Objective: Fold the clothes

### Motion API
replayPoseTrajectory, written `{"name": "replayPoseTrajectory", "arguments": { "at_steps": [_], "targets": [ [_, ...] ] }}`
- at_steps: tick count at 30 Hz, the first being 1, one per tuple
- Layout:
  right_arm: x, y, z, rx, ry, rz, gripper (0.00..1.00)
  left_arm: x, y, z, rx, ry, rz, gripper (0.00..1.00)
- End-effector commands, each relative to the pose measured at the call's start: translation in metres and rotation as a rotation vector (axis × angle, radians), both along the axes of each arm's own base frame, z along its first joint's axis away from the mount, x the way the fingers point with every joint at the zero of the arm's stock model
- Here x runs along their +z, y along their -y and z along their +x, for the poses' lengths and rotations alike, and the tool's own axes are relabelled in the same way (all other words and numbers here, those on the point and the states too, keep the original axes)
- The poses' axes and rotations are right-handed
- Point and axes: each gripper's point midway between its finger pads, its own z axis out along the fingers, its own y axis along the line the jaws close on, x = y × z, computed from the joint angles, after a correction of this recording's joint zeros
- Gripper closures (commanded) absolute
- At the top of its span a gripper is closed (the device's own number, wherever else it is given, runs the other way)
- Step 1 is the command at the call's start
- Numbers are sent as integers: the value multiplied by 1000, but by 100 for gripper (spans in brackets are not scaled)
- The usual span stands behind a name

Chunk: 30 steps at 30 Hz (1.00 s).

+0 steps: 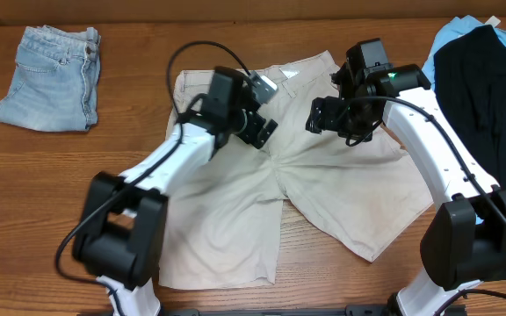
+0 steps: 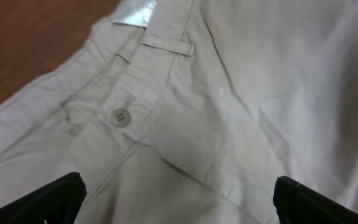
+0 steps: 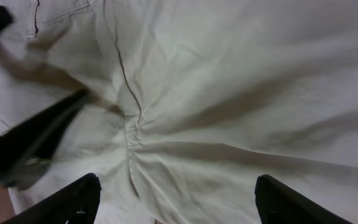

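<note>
The pale beige khaki shorts lie spread flat on the table, waistband at the far side, both legs toward the front. My left gripper hovers open over the waistband near the fly; its wrist view shows the button and a belt loop between the open fingers. My right gripper is open over the shorts' right half; in its wrist view the open fingers straddle the crotch seam. Neither holds anything.
Folded light-blue denim shorts lie at the far left. A black garment over a sky-blue one sits at the far right. The wooden table shows bare on the left.
</note>
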Motion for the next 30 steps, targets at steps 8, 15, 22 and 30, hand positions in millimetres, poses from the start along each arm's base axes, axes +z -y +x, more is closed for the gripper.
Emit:
{"name": "replayPoseTrajectory", "arguments": {
  "at_steps": [8,15,22,30],
  "targets": [
    [21,3,6,-9,67,-5,15,-66,-6,20,96,53,221,0],
    [21,3,6,-12,65,-5,12,-104,-44,31,289,28,311,0],
    [21,3,6,-12,65,-5,11,-118,-123,43,622,-61,269,0],
    [21,2,10,-12,80,-2,9,-105,-221,48,882,-268,199,0]
  ]
}}
